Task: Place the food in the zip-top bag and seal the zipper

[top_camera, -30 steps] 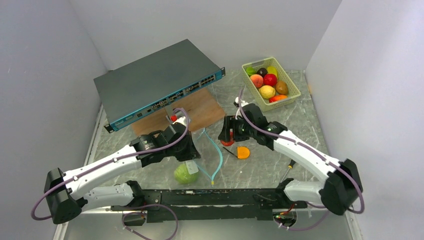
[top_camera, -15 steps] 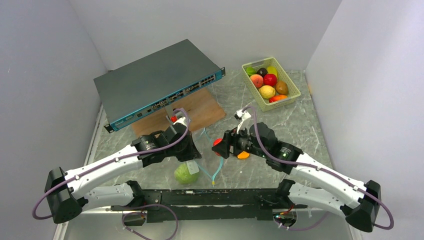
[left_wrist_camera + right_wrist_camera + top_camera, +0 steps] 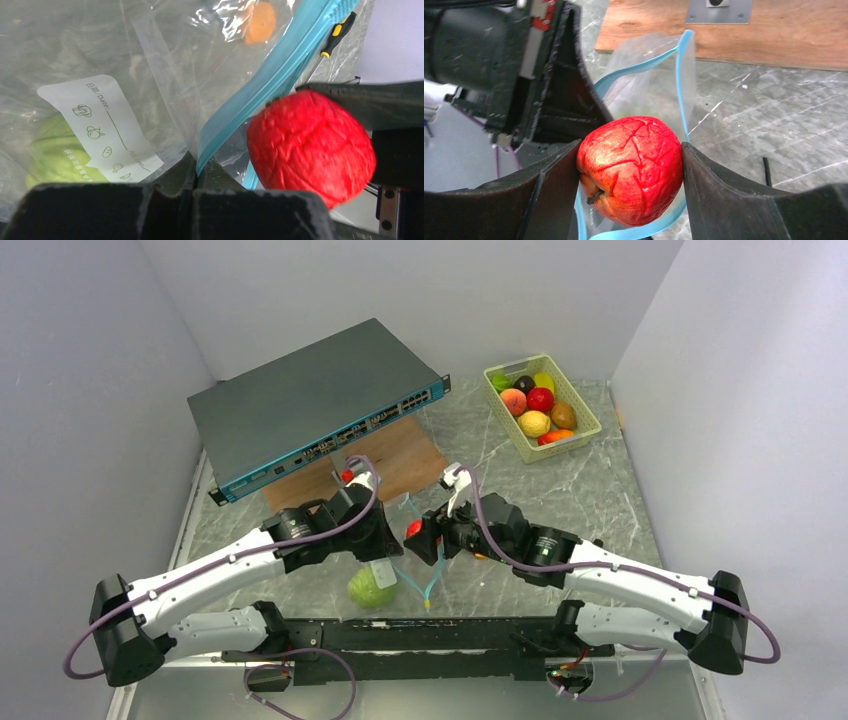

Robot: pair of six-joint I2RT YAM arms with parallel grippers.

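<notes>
While the bag sags unless it is held, left end effector (image 3: 195, 172): squeezed together on one lip of the zipper (image 3: 280, 80); I lift that lip so the mouth gapes instead of lying flat on the table (image 3: 600, 500)
Right end effector (image 3: 420, 537): clamped on the red apple (image 3: 629, 170), gripped on both flanks; stem pointing down and to one side
Bag (image 3: 150, 60): clear plastic; its teal edge is pulled into an open loop facing the apple; white label (image 3: 100, 125) on its side
Apple's place: at the mouth, just beside the lifted lip; not yet inside
Cabbage (image 3: 371, 588): already in the bag, green through the plastic beneath the label; I judge it weighs the bottom down and steadies the bag
Orange piece (image 3: 262, 20): on the table beyond the bag, seen through the plastic; probably next in turn
Screwdriver (image 3: 337, 30): lying past the zipper; no part of this job
Basket (image 3: 576, 392): far right corner, well apart; more food in it
Step in hand: carry the apple through the loop, then let go; zipper unsealed
Risk: the apple may catch the free lip and fold the mouth shut
</notes>
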